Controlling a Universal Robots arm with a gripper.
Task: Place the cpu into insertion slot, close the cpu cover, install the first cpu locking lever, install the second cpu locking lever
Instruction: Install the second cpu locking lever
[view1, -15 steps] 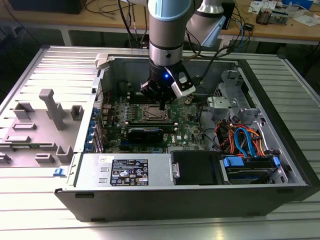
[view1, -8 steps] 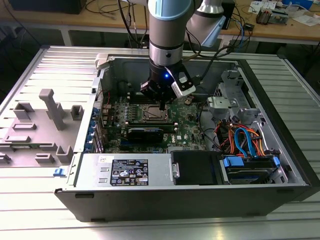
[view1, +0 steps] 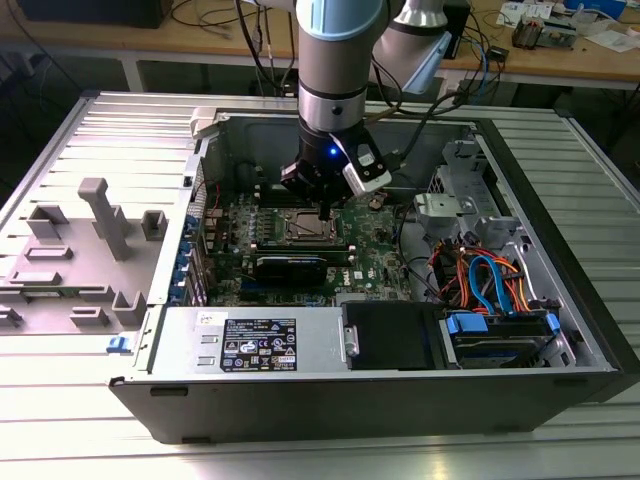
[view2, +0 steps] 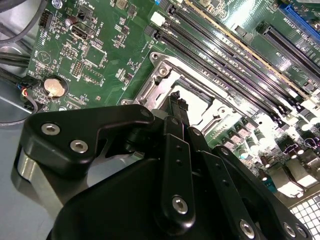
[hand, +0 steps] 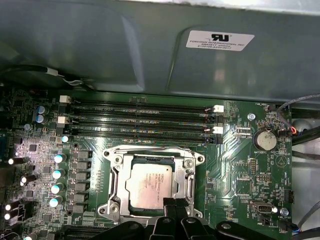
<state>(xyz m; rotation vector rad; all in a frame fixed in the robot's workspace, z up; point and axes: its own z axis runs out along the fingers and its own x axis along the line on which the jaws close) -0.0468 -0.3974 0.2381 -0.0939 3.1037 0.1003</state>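
The cpu lies flat in its socket on the green motherboard, its silver-grey top showing through the window of the cpu cover. The cover's silver frame lies down around the chip. My gripper hangs just above the socket's near edge, fingers together and shut, with nothing visible between them. In the second wrist view the gripper points down at the cover beside the cpu. In the exterior view the gripper stands over the cpu inside the open computer case. I cannot make out how the locking levers stand.
Black memory slots run along one side of the socket, with a coin battery nearby. The case wall rises behind. A long black card, power supply and drive cables fill the case. A grey fixture lies at the exterior view's left.
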